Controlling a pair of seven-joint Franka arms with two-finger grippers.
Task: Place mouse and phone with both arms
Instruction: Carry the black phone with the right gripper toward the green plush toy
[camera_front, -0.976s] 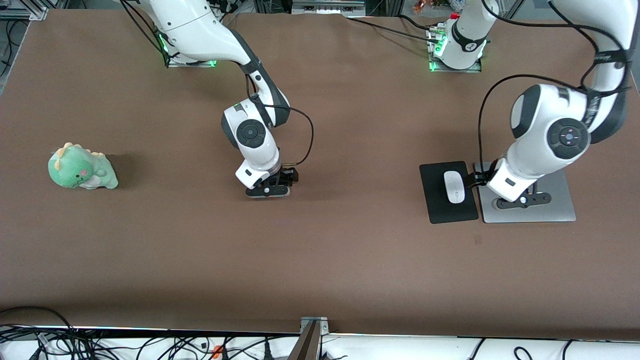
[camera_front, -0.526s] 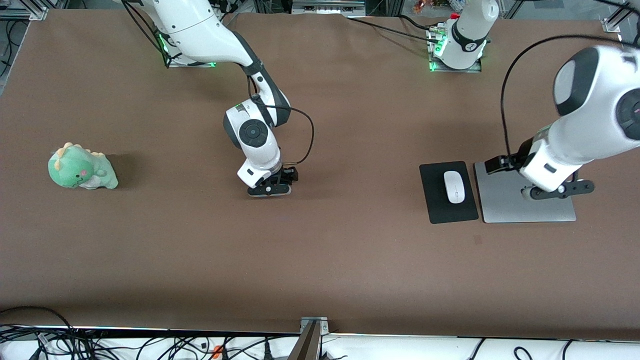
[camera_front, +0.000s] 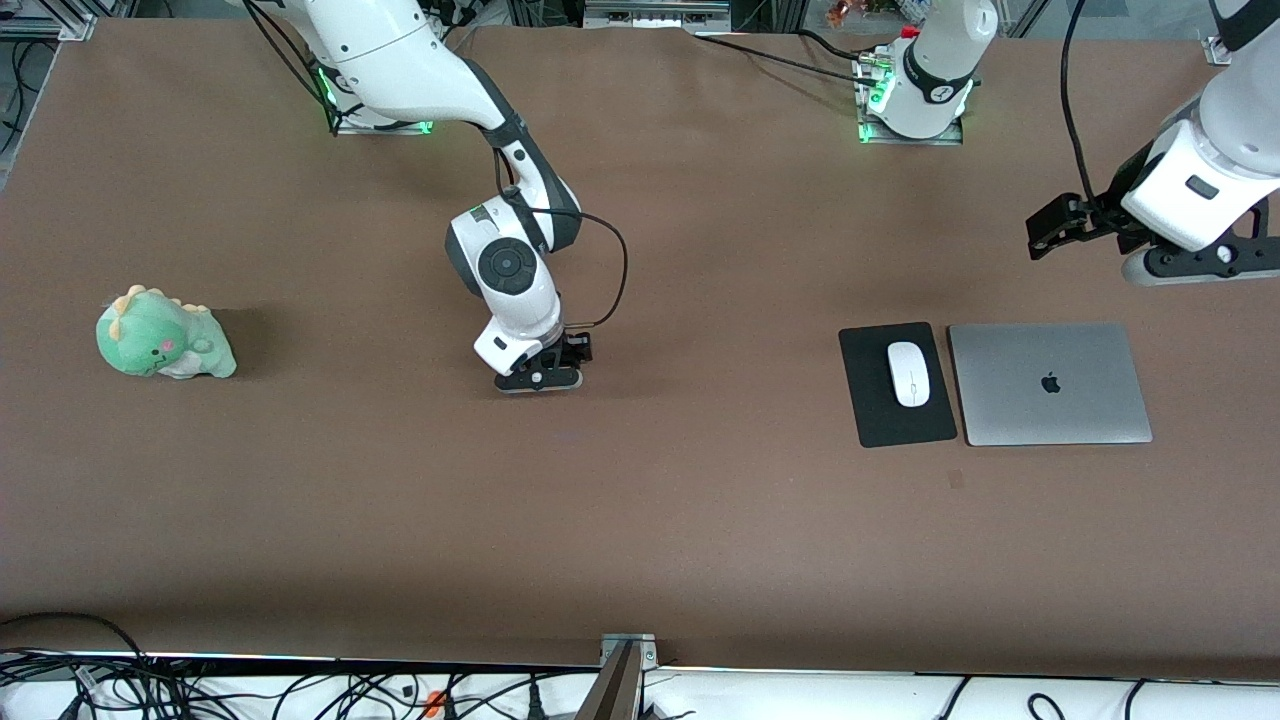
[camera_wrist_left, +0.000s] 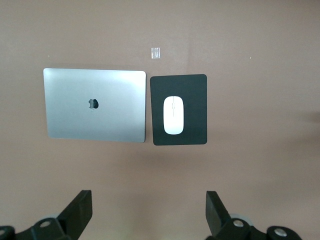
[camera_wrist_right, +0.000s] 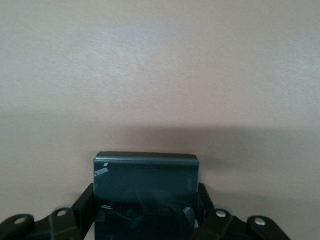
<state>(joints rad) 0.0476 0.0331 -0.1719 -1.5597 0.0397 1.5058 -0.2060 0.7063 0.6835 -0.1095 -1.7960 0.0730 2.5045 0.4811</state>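
1. The right gripper (camera_front: 538, 380) is down low at the brown table (camera_front: 640, 520), near the middle of it. Its fingers (camera_wrist_right: 85, 207) press on the two sides of the phone (camera_wrist_right: 145, 187). The phone sits between them, and one short end sticks out past the fingertips.
2. In the front view the phone is hidden under the right gripper. You cannot tell if the phone rests on the table or is a bit off it.
3. The left gripper (camera_front: 1195, 262) hangs in the air over the table, up above the laptop (camera_front: 1050, 384), toward the left arm's end. Its fingers (camera_wrist_left: 77, 212) are spread wide with nothing between them.
4. The mouse (camera_front: 908, 374) lies on the black mouse pad (camera_front: 896, 384), just beside the laptop. It is well apart from both grippers.
5. The laptop is grey and shut.
6. A green toy dinosaur (camera_front: 163, 335) sits far from the laptop, toward the right arm's end of the table.
7. The left arm is cut off at the edge of the front view.
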